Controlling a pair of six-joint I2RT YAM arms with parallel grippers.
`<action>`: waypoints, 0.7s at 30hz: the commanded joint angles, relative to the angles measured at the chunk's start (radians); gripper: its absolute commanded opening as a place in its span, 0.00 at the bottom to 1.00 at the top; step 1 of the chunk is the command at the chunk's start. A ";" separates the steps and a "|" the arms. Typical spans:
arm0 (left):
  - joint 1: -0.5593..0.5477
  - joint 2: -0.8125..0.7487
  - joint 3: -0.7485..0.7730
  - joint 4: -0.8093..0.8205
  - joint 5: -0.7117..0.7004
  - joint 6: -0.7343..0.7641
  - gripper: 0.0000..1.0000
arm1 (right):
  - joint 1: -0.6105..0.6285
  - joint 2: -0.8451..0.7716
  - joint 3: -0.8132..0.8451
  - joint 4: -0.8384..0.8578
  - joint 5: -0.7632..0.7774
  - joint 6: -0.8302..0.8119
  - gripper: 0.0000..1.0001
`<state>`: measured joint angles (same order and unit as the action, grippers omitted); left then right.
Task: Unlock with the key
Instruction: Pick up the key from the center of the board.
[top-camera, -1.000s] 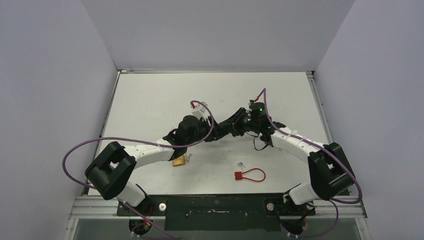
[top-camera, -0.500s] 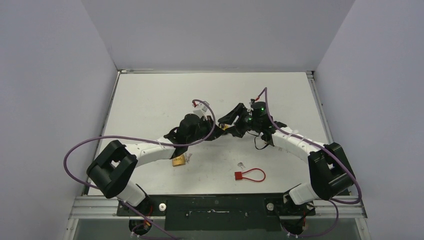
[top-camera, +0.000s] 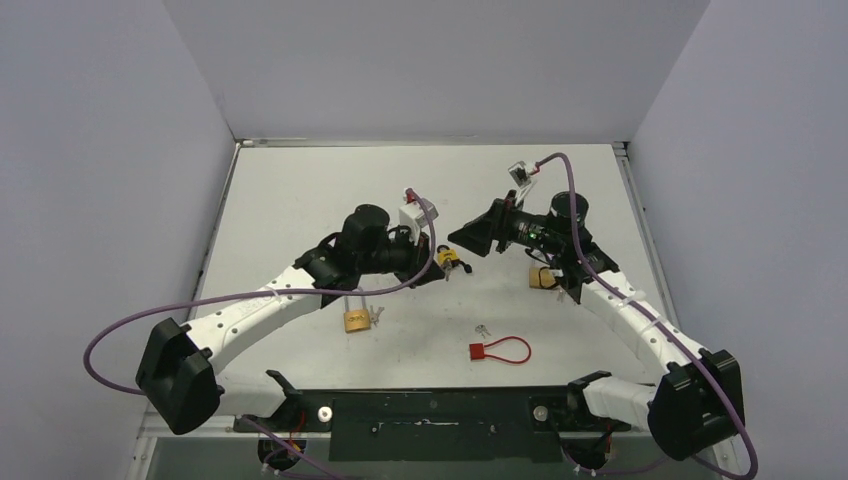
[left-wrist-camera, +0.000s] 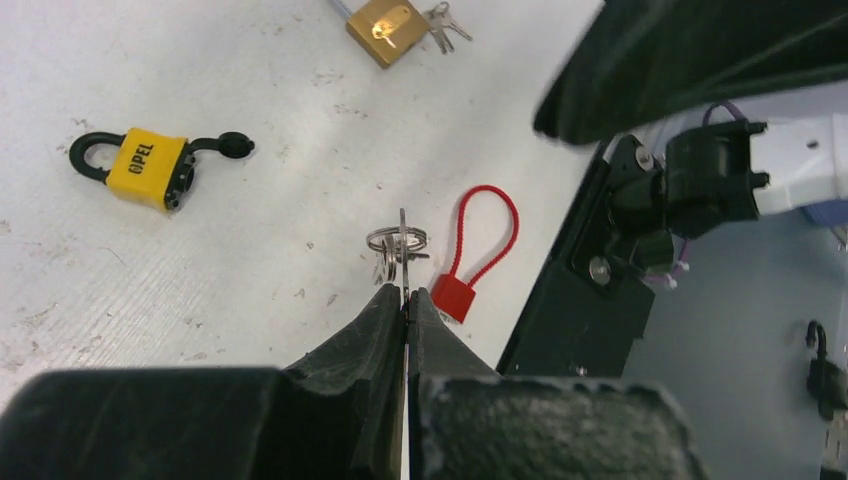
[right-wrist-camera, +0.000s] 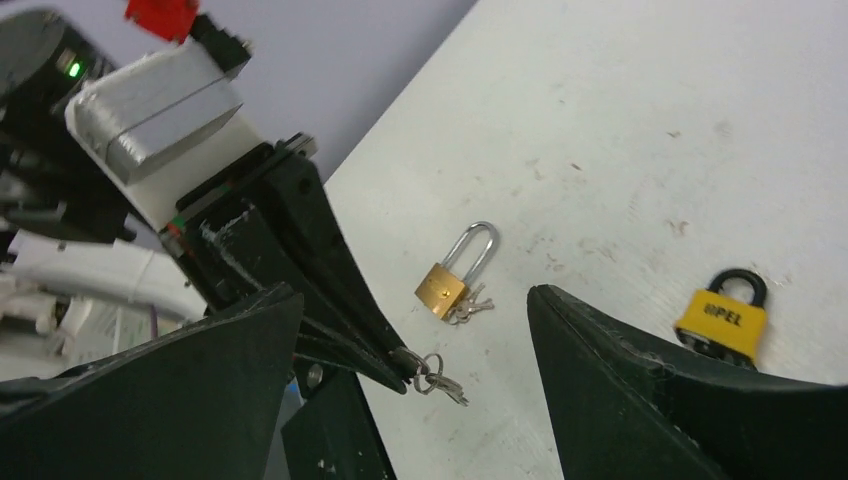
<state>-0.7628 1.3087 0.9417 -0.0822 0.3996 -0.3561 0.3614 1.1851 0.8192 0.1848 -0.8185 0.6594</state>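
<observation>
My left gripper (left-wrist-camera: 405, 292) is shut on a small silver key (left-wrist-camera: 402, 240); its ring and spare keys hang just past the fingertips. The right wrist view shows the same key (right-wrist-camera: 432, 375) at the tip of the left gripper's fingers (right-wrist-camera: 340, 290). A yellow padlock (left-wrist-camera: 150, 168) with a black shackle lies on the table, apart from both grippers; from above the padlock (top-camera: 447, 260) sits just right of the left gripper (top-camera: 430, 262). My right gripper (top-camera: 475, 238) is open wide and empty, facing the left gripper (right-wrist-camera: 412, 295).
A brass padlock (top-camera: 356, 320) with keys beside it lies under the left arm. A second brass padlock (top-camera: 543, 278) sits below the right wrist. A red cable lock (top-camera: 500, 350) and loose keys (top-camera: 483, 328) lie near the front edge.
The two grippers met in the middle; the right one opened and rose, while the left one shut on the key. The yellow padlock has come into view.
</observation>
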 joint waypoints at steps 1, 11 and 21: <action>0.006 -0.041 0.148 -0.309 0.161 0.263 0.00 | 0.046 -0.041 -0.027 0.166 -0.241 -0.152 0.87; 0.004 -0.046 0.273 -0.614 0.253 0.495 0.00 | 0.165 -0.042 0.004 0.040 -0.376 -0.314 0.63; 0.005 -0.076 0.282 -0.629 0.308 0.529 0.00 | 0.184 -0.013 0.035 -0.048 -0.375 -0.400 0.83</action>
<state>-0.7631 1.2766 1.1675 -0.6971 0.6571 0.1272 0.5289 1.1618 0.8093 0.1146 -1.1606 0.3206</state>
